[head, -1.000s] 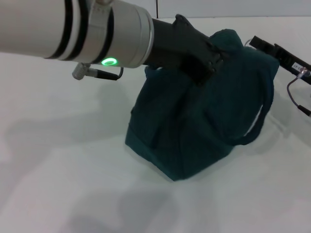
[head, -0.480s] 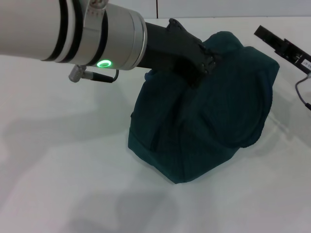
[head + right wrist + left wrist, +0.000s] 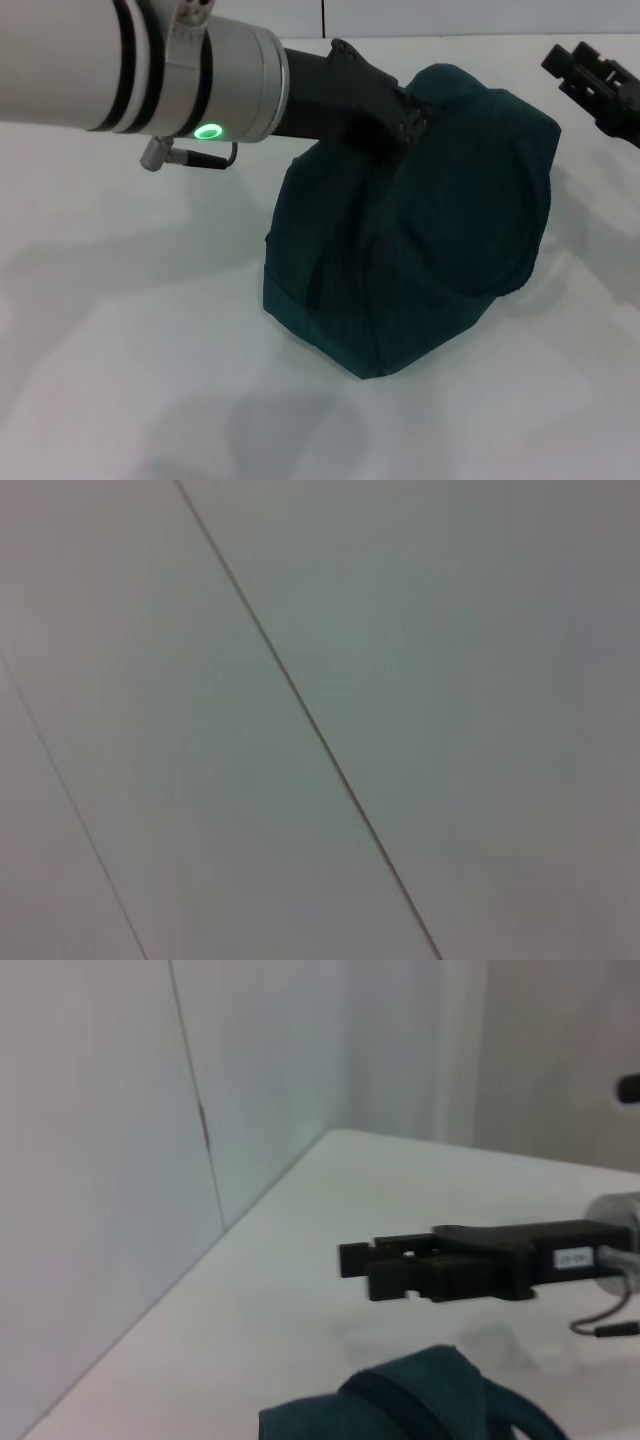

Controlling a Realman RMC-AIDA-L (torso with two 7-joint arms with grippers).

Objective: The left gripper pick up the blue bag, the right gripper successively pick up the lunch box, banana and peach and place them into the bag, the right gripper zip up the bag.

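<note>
The blue bag [image 3: 440,240] stands on the white table, its top bunched and pulled up. A loop handle shows at its side, but no zipper or lining shows. My left gripper [image 3: 405,120] reaches across from the left and is shut on the bag's top fabric. The bag's top edge also shows in the left wrist view [image 3: 420,1400]. My right gripper [image 3: 572,66] hangs in the air at the far right, apart from the bag. In the left wrist view [image 3: 355,1260] its fingers are partly open and hold nothing. The lunch box, banana and peach are out of view.
The white table [image 3: 120,330] stretches around the bag. A pale wall with a vertical seam [image 3: 200,1130] stands behind the table's far edge. The right wrist view shows only that pale panelled wall.
My right gripper has drawn back from the bag's top towards the far right. The bag's loop handle on the right now lies closer against the bag. My left arm has shifted slightly left.
</note>
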